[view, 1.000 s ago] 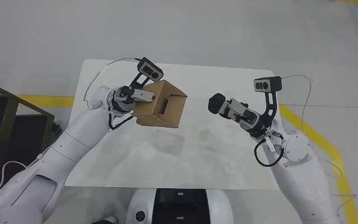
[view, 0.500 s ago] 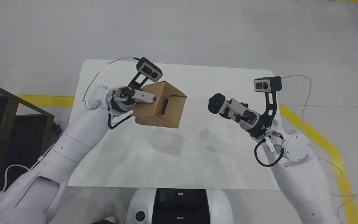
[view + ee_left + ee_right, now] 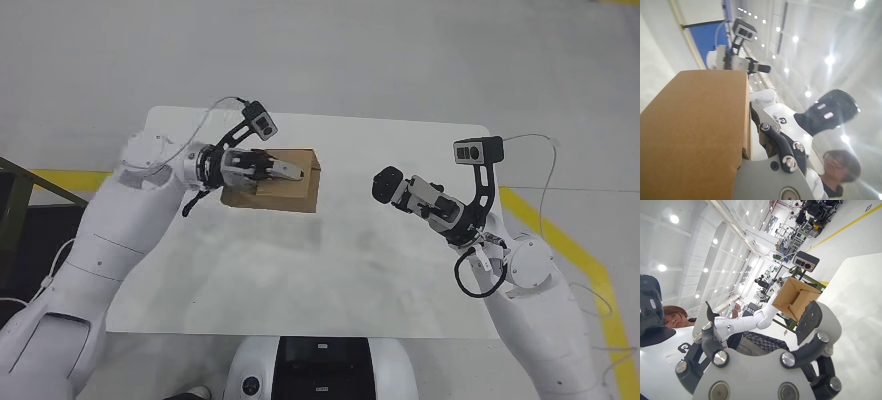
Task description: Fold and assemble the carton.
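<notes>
here, plain brown carton (image 3: pixel 288 193) in left claw (image 3: pixel 291 172), right claw (image 3: pixel 383 186) agape

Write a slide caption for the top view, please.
Left gripper grips the carton at the table while the open right gripper hovers apart.

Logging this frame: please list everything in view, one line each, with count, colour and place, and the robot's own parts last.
carton: one, brown cardboard, over the far left part of the table, held in the left end effector; one end is open towards the right arm.
table: one, white, in front of the robot.
floor line: two stretches, yellow, on the grey floor to the left and right of the table.
metal frame: one, dark green, on the floor beside the table's left side.
left end effector: one, white and black, clamped on the carton's top wall.
right end effector: one, white and black, open and holding nothing, over the right part of the table, apart from the carton.
</notes>
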### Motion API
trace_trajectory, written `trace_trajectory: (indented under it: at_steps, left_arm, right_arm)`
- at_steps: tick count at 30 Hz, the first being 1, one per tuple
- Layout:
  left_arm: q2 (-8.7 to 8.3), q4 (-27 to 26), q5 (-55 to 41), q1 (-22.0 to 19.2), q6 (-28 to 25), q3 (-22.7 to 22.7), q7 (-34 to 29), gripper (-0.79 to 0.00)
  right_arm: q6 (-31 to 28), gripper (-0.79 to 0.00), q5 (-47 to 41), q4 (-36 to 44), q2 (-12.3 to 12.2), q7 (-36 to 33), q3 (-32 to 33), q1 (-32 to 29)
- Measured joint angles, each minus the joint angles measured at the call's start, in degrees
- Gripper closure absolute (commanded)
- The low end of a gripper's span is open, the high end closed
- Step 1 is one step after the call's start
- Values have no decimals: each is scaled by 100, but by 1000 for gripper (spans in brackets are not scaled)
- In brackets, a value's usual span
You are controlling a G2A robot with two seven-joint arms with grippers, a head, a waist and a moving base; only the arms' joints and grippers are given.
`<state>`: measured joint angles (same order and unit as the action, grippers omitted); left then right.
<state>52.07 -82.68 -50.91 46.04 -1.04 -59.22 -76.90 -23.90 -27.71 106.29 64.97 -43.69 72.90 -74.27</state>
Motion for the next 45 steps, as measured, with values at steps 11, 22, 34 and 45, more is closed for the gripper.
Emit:
trace_trajectory:
  at_steps: [11,22,34,45]
  left_arm:
    - [-185,-751,2411,-517,2379,206,-142,0]
    - [-301,-689,3820,-1790,2860,1856,17,0]
    - [47,114,3080,-3354,2946,3668,111,0]
    - [25,84,2686,-3237,2752,3480,206,0]
  right_arm:
    - [0,-785,0,0,0,0,0,0]
    - [0,-785,0,0,0,0,0,0]
    - [0,-785,0,0,0,0,0,0]
    - [0,-785,0,0,0,0,0,0]
